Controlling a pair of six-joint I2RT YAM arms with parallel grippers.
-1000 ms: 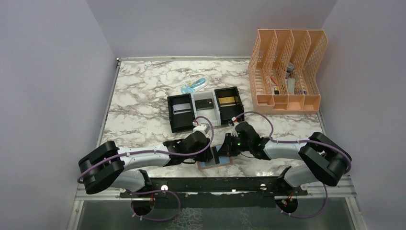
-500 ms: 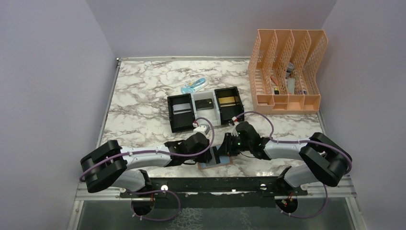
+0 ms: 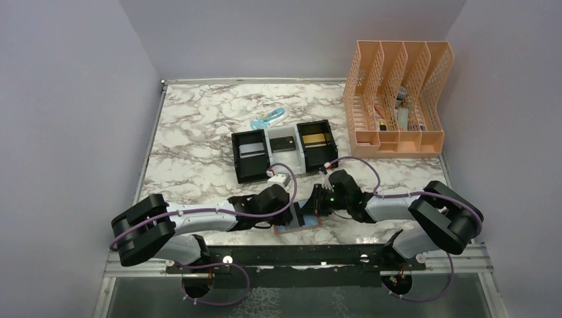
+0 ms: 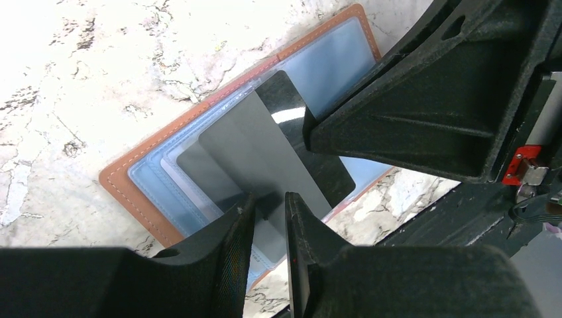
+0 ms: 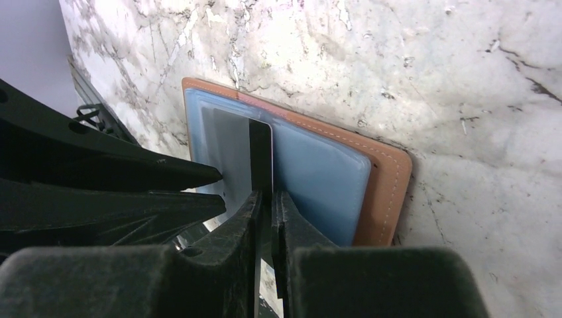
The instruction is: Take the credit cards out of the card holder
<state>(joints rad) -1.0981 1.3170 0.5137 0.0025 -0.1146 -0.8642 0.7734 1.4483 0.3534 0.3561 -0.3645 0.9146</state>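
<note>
As right end effector (image 5: 266, 197) pinches, dark card (image 5: 260, 149) gleams.

Tan stitched leather card holder (image 4: 120, 183), smooth pale-blue plastic pockets (image 4: 344, 59); glossy dark plastic card (image 4: 291, 126); polished marble-pattern table (image 4: 99, 66)

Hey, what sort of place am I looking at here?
Probably a robot lab bench dressed as a desk: marble-look table walled in, left arm and right arm bolted at its edge, orange file rack.
</note>
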